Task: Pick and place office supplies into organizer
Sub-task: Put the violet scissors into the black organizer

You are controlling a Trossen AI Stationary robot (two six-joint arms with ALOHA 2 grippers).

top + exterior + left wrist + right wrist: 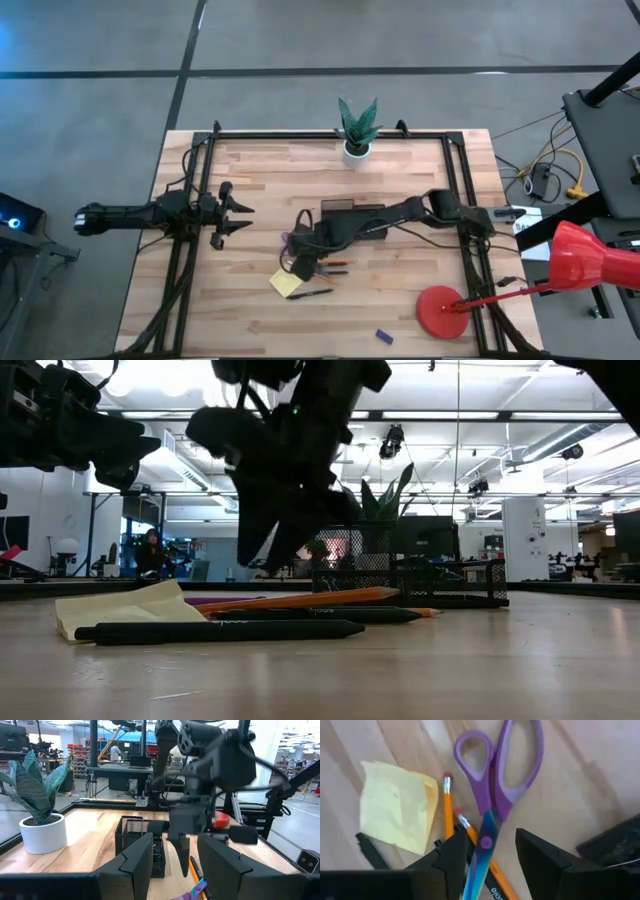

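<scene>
My right gripper (pixel 487 855) hangs with fingers spread over the purple scissors (pixel 495 785) on the pale wood table (pixel 420 310). The sticky notes (pixel 285 283) lie at seven o'clock of it, the black organizer (pixel 345 212) at one o'clock. My left gripper (pixel 238 215) waits open at nine o'clock. Behind is a bright workshop.

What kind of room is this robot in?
Probably a big robotics lab or workshop. Beyond the wooden table there are long ceiling lights, workbenches with equipment, and a person far off.
</scene>
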